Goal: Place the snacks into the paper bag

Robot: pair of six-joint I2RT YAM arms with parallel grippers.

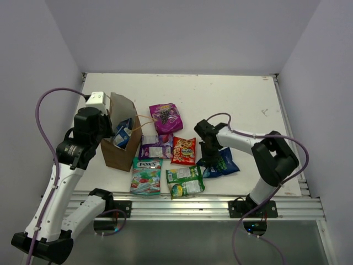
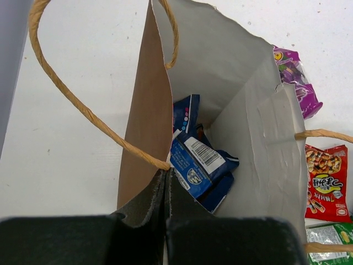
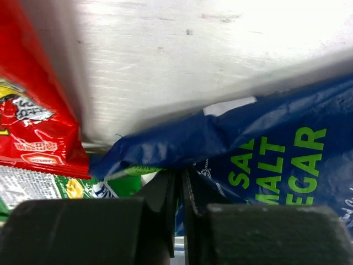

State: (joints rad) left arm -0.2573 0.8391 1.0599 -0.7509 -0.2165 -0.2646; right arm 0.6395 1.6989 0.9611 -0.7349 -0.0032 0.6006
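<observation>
The brown paper bag stands open at the left, with blue crisp bags inside. My left gripper is shut on the bag's near rim; the left wrist view shows the jaws pinching the paper wall by a string handle, with the blue packets below. My right gripper is shut on the edge of a blue crisp bag lying on the table. In the right wrist view the gripper pinches this blue bag.
Loose packets lie between the arms: a purple one, a second purple one, a red-orange one, a teal-pink one and a green one at the table's front edge. White walls enclose the table.
</observation>
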